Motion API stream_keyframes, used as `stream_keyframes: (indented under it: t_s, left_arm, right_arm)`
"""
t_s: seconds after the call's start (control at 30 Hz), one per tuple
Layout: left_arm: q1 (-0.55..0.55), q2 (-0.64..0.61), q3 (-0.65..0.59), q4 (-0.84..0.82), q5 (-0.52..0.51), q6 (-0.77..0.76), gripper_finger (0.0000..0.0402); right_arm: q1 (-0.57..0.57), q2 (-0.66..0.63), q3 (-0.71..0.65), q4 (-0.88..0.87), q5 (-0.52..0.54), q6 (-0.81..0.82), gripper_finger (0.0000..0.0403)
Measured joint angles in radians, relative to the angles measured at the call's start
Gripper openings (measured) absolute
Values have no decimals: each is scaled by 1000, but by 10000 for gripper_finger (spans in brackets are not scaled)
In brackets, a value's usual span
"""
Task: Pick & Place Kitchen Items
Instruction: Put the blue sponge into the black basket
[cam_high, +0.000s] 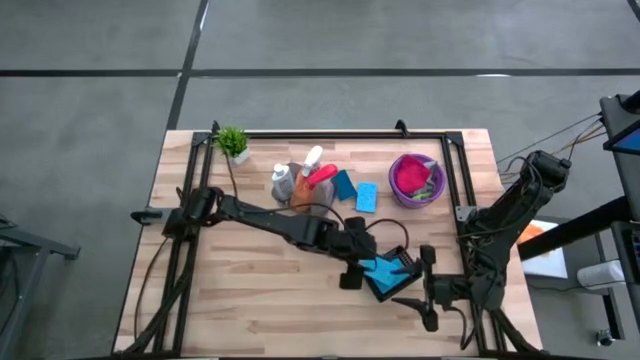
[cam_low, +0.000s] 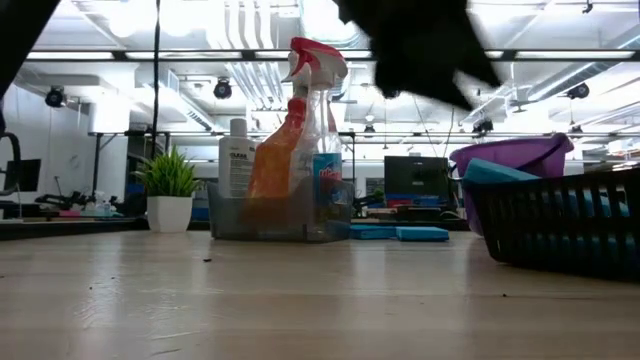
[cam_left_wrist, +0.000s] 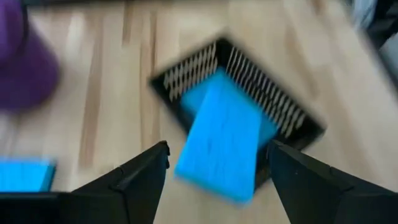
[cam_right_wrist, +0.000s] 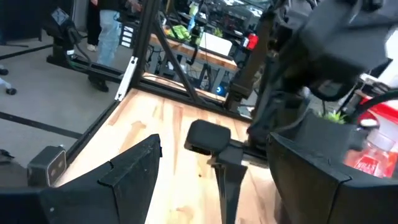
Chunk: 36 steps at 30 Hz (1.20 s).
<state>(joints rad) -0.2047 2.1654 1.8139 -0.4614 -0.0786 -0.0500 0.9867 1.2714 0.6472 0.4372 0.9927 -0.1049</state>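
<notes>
**Sponge over basket: left jaws open, release point reached**

Nearest the left wrist lens, two dark fingers (cam_left_wrist: 140, 180) stand wide apart, gripping nothing. Between and beyond them, a flat bright-blue rectangular sponge (cam_left_wrist: 221, 140) lies tilted half across the rim of a small black mesh basket (cam_left_wrist: 283, 106), one end overhanging towards the fingers.

In the overhead view the left gripper (cam_high: 362, 262) sits just at 9 o'clock of that basket (cam_high: 392, 285), low and right of table centre. The right gripper (cam_high: 428, 295) waits just at 3 o'clock of the basket, jaws also wide, empty.

Remaining stock (none of it touched at present):
- two more blue sponges (cam_high: 356, 192) loose on the wooden table (cam_high: 240, 300), at 12 o'clock from the basket;
- bottles in a clear tray (cam_high: 300, 183), among them a pink-trigger spray bottle (cam_low: 315, 80);
- a purple bowl (cam_high: 417, 180) holding a magenta cloth, at 1 o'clock.

Handling judgement: the sponge looks light, soft and compressible, not fragile, with a grippy surface. Best taken across its short width near mid-length. As it lies, it may stay propped on the rim.
</notes>
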Motion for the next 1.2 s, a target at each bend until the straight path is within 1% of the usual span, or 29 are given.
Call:
stream_keyframes:
  t_s: [0.13, 0.27, 0.37, 0.47, 1.1, 1.2]
  left_arm:
    - [-4, -6, -60, -71, -32, -53, 254]
    - [-12, -5, -150, -7, -46, -121, 238]
    - [-13, -5, -189, 25, -79, -164, 232]
    - [-11, -5, -189, 48, -115, -168, 231]
    - [-31, -19, -183, 87, -140, -194, 231]
    - [-34, -19, -183, 118, -143, -194, 231]
  right_arm:
    - [0, 1, -5, -11, 21, 14, 288]
    - [0, 1, -8, -13, 39, 15, 288]
    - [0, 1, -8, -12, 39, 15, 288]
    - [0, 1, -8, -12, 39, 15, 288]
    - [0, 1, -12, -12, 39, 15, 288]
    - [0, 1, -12, -12, 39, 15, 288]
